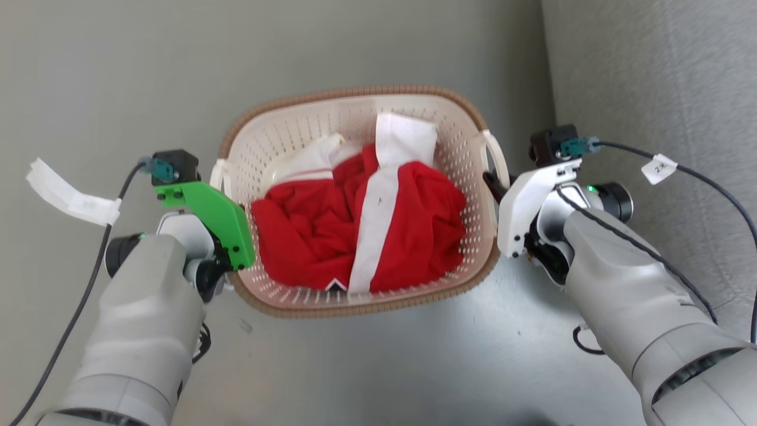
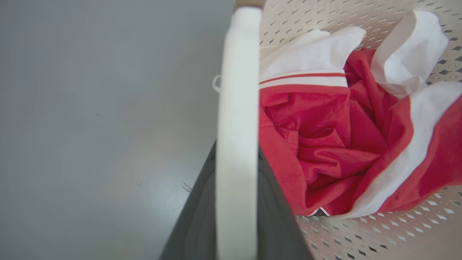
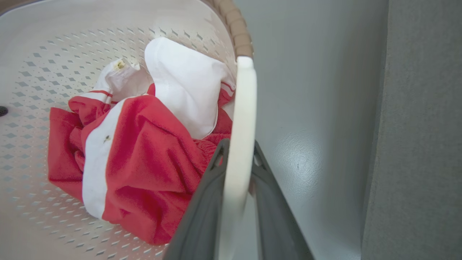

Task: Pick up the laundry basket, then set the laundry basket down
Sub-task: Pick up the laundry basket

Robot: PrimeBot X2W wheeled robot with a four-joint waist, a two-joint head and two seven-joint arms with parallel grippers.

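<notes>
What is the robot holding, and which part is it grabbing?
The laundry basket, by its two white side handles: the fingers of the left gripper close on the left handle, those of the right gripper on the right handle.

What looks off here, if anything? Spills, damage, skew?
Nothing stands out. The left gripper closes on one white loop handle of the laundry basket, and the right gripper closes on the other. The crumpled red and white garment lies wholly inside it, with nothing spilled on the grey surface. No cracks are visible.
</notes>
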